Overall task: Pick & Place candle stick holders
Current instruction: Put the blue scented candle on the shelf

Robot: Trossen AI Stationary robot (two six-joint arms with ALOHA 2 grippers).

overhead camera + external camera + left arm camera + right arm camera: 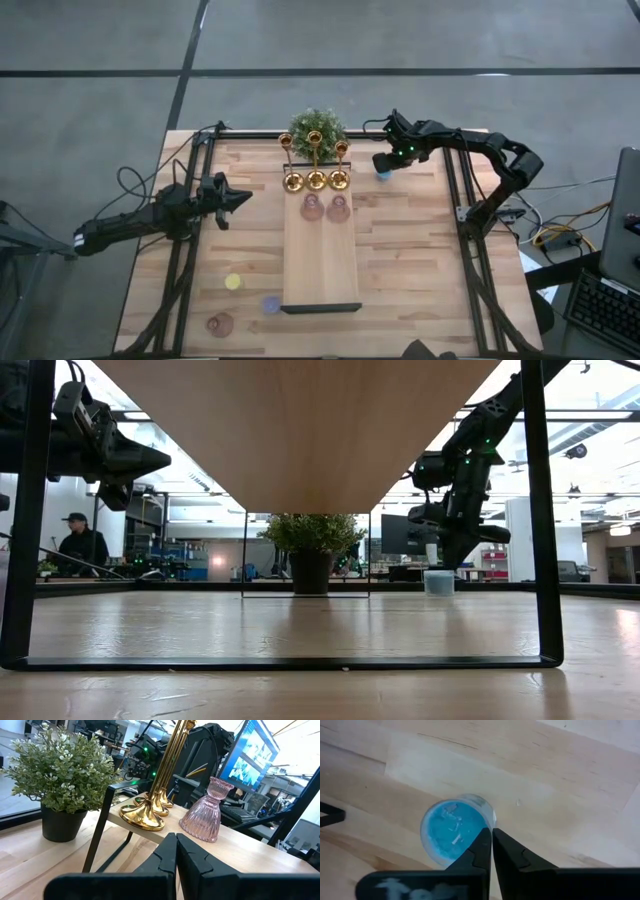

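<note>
1. We see the right gripper [491, 836], fingers pressed together, over the blue holder [454, 832], partly covering its rim; they don't pinch it.
2. Left gripper [176, 845], fingers closed and empty, sits left of centre in the high view.
3. Gold holders [316, 178] stand at top centre, their tops cut off in the left wrist view.

3 holders [316, 180] on board [320, 260], before plant [316, 127].

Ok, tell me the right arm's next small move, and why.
Probably open the fingers. The right gripper is shut and empty above the blue holder, which sits on the table beside the raised board; it must open before it can grasp the holder.
</note>
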